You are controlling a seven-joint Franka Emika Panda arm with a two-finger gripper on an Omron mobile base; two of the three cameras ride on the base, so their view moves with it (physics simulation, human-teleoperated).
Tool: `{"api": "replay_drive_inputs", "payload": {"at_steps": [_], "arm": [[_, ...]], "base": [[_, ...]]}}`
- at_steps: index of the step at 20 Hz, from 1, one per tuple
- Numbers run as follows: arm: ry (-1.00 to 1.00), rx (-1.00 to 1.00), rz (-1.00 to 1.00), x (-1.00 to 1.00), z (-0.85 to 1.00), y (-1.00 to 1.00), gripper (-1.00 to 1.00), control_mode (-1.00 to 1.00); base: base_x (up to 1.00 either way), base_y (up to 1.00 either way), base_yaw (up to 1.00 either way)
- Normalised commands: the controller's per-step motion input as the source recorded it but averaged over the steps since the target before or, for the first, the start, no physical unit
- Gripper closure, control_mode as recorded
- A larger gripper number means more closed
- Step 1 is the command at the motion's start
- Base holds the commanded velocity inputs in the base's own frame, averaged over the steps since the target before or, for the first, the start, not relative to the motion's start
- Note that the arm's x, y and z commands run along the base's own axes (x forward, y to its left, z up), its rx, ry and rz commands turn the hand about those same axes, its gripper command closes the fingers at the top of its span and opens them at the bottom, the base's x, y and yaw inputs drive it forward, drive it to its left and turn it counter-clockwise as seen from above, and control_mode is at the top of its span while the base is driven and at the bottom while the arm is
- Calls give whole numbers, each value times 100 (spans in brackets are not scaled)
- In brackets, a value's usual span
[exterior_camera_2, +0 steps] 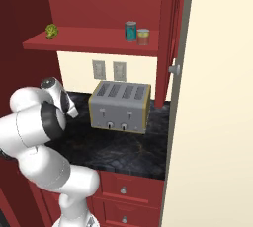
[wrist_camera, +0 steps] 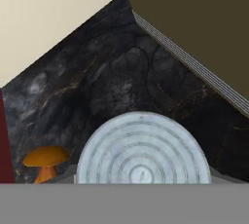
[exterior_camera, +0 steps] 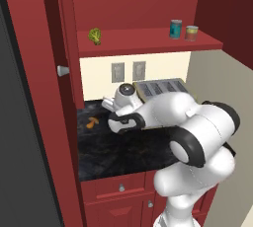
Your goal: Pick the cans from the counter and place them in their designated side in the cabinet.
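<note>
- We see a third can (wrist_camera: 142,155) under our hand, its silvery ringed top close to the camera; whether the fingers pinch it we cannot tell.
- It is low over the counter (exterior_camera: 123,154), near the toaster (exterior_camera_2: 120,105).
- Two cans, teal (exterior_camera: 175,28) and red-yellow (exterior_camera: 191,33), stand together on the cabinet shelf (exterior_camera: 143,41), probably their side.

Teal can (exterior_camera: 175,28), red-yellow can (exterior_camera: 191,33) on cabinet shelf (exterior_camera: 148,41); arm over counter (exterior_camera: 113,149).

Shelf (exterior_camera: 148,41) middle lies open — toaster (exterior_camera_2: 120,106) crowds the counter (exterior_camera_2: 118,147) right.
</note>
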Motion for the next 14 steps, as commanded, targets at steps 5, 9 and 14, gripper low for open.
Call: {"api": "replay_drive_inputs", "payload": {"at_steps": [5, 9, 14], "arm": [[-6, 0, 11, -11, 22, -4, 100, -100], [-7, 0, 12, -13, 24, -4, 100, -100], [-7, 0, 13, -15, 24, -3, 100, -100]], "base": [[0, 0, 0], [0, 0, 0], [0, 0, 0]]}}
